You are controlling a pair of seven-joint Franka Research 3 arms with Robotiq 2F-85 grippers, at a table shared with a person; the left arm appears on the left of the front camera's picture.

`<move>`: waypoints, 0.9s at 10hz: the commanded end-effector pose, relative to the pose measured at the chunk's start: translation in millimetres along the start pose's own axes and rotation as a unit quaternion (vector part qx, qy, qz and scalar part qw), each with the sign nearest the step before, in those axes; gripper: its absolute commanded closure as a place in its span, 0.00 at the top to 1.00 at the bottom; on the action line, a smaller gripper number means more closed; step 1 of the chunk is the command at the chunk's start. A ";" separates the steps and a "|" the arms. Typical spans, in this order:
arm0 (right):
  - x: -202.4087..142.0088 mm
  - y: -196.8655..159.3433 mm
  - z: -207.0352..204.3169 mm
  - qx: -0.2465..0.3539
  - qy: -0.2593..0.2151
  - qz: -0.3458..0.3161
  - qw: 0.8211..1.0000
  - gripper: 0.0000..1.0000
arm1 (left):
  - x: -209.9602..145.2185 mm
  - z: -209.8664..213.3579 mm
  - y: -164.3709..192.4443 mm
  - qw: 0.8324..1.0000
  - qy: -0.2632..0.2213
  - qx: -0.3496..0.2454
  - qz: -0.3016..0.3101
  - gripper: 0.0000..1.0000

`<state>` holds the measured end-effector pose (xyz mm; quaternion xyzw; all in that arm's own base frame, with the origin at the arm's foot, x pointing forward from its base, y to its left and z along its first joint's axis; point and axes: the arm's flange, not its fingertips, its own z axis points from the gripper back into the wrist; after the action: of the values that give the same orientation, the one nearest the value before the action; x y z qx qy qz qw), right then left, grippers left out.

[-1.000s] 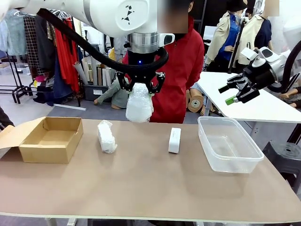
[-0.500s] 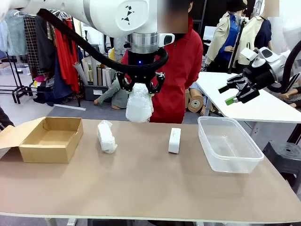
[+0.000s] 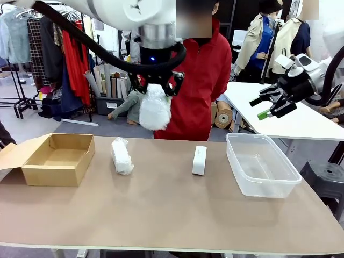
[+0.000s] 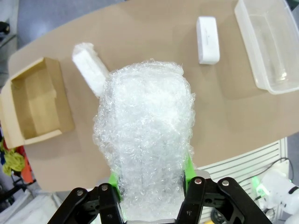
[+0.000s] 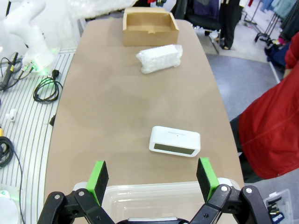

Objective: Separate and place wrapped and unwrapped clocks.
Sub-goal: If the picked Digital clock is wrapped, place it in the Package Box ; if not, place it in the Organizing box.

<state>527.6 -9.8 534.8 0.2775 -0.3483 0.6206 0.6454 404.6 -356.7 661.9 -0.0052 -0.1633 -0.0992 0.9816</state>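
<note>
Bubble-wrapped clock hangs clamped in the left tool above the table; right tool stands spread wide.

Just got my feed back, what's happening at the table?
The left hand holds one wrapped clock up above the table. The other wrapped clock and the bare clock lie on it between the box and the bin, both empty. The right hand is open, raised near the bin.
</note>
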 end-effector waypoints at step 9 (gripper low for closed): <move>0.9 0.2 0.5 0.000 0.000 0.001 1.000 1.00 | 8.7 -42.3 191.6 0.989 -0.057 0.123 -0.056 0.00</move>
<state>527.6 -9.9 534.7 0.2775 -0.3482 0.6205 0.6455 469.0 -182.4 632.7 0.0959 -0.2181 -0.1302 0.9624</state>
